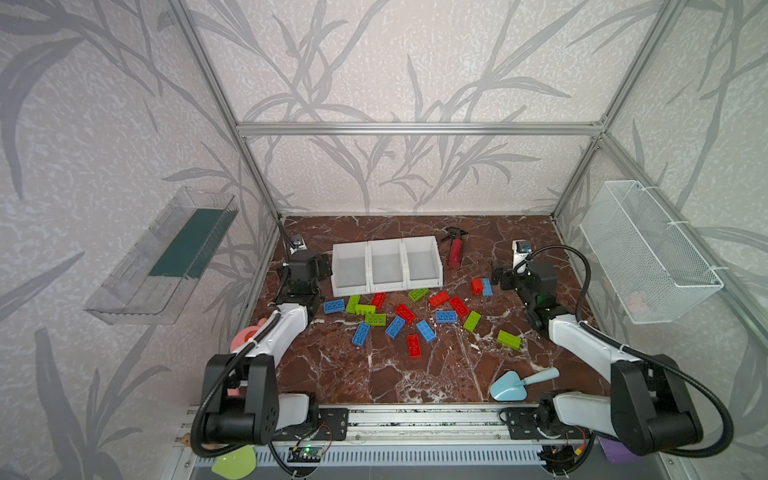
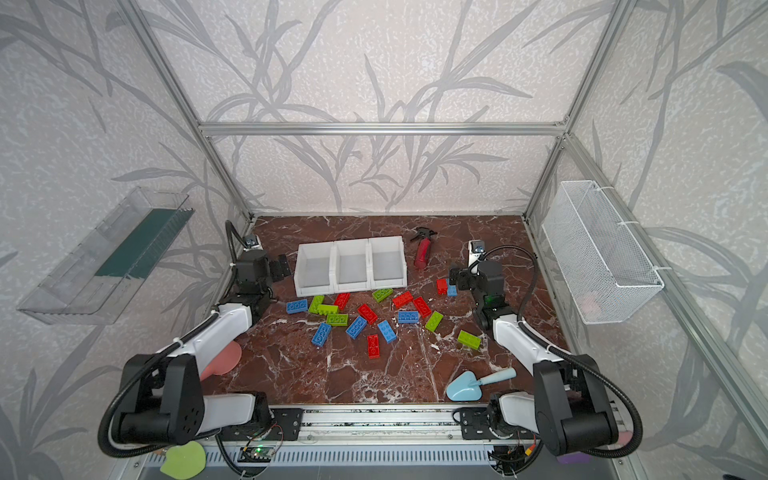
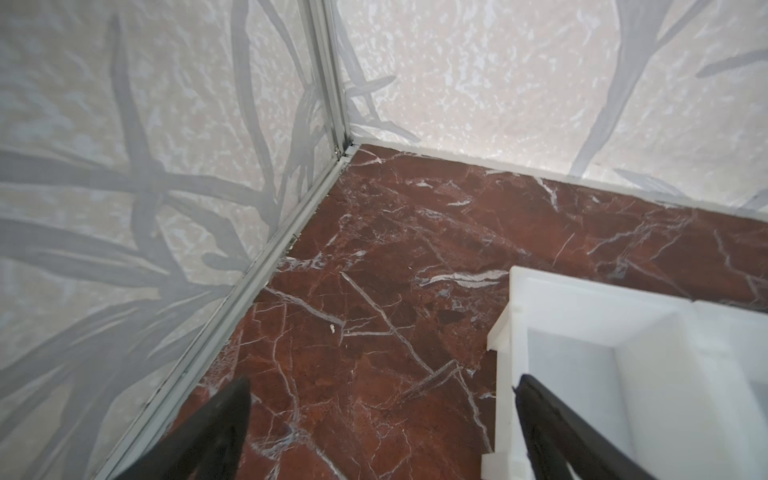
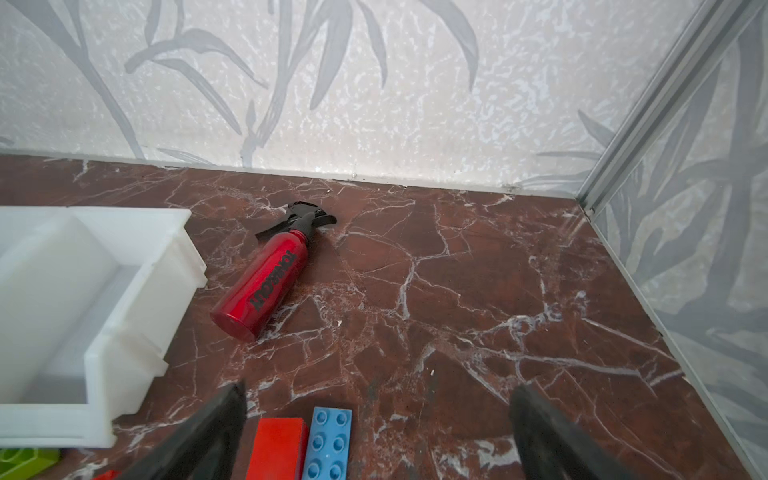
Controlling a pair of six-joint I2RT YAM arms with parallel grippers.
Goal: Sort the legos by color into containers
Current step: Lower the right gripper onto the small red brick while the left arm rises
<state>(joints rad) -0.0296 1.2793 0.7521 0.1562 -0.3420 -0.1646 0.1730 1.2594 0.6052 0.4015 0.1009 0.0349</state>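
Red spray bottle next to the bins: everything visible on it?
The red spray bottle lies on its side on the marble tabletop, black trigger nozzle toward the back wall, base toward the front. Glossy, metal-looking cylinder with black lettering along its side. It sits beside the end white bin, a gap between them; only the table touches it.

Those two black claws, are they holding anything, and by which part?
Nothing is held. The left gripper and the right gripper both stand open and empty; the legos lie loose on the table.

Twin overhead front views, low wrist views sharing containers [image 3: 590,296] [image 4: 137,218]
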